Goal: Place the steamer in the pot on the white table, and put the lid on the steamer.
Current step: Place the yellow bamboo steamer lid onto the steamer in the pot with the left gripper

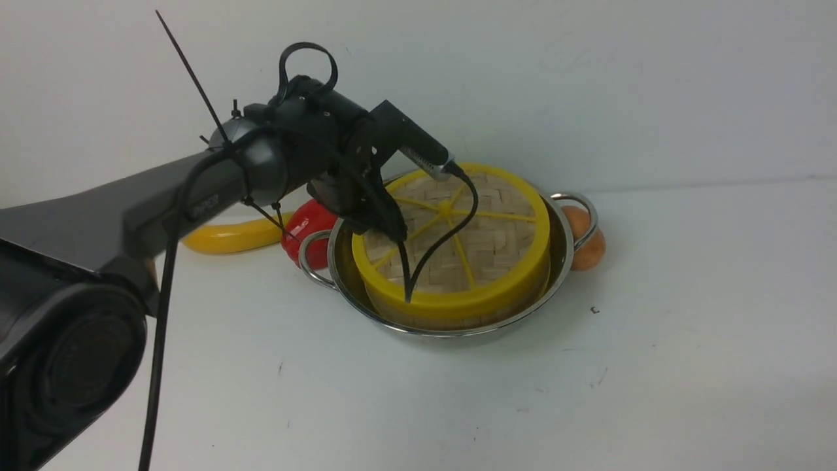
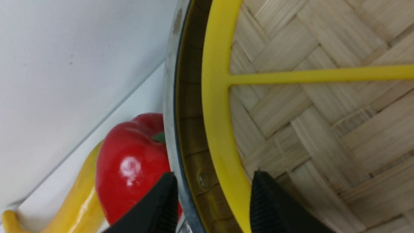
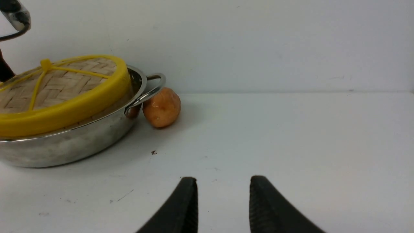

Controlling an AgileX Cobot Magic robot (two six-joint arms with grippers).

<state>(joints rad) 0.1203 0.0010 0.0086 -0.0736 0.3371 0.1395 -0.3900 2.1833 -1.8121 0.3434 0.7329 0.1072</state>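
Observation:
The pot (image 1: 531, 307) stands on the white table (image 1: 686, 366). Inside it sits the steamer (image 1: 458, 322), of which only a strip of bamboo wall shows under the lid (image 1: 484, 245). The woven lid with yellow rim and spokes lies flat on top, hiding the steamer's inside. My left gripper (image 1: 392, 234) hovers at the lid's left edge, open. In the left wrist view its jaws (image 2: 213, 178) straddle the pot's rim (image 2: 169, 97) and the lid's yellow rim (image 2: 216, 106). My right gripper (image 3: 223, 181) is open over bare table, right of the pot (image 3: 64, 149), out of the front view.
A red pepper (image 1: 307, 226) and a yellow banana-shaped toy (image 1: 222, 239) lie behind the pot's left handle. An orange-brown round fruit (image 1: 588, 247) rests against the right handle. A black cable (image 1: 444, 239) from the left wrist loops over the lid. The wall stands close behind.

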